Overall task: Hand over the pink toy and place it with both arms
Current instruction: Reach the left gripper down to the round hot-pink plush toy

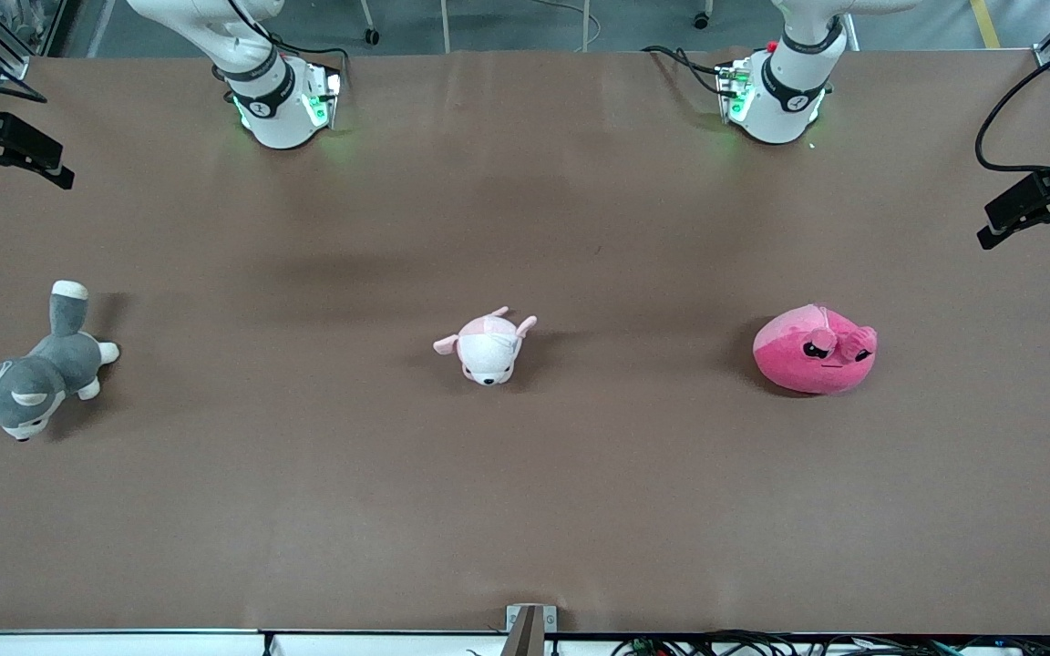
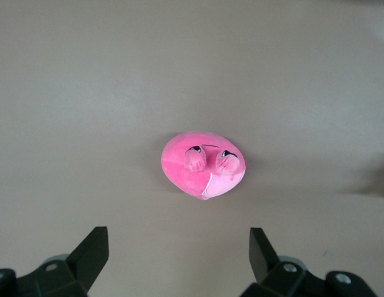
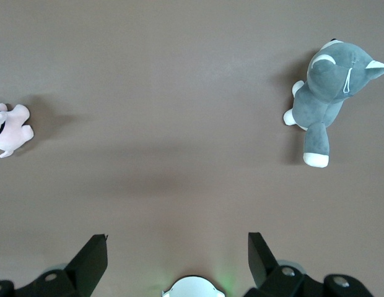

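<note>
The pink toy is a round hot-pink plush with bulging eyes and a paler patch. It lies on the brown table toward the left arm's end. In the left wrist view the toy lies far below my left gripper, which is open and empty, high above the table. My right gripper is open and empty too, high over bare table near its own base. Both grippers show in the front view; so do the arm bases.
A small white-and-pale-pink plush lies at the table's middle; it shows at the edge of the right wrist view. A grey-and-white plush dog lies at the right arm's end. My black grippers hang at both ends.
</note>
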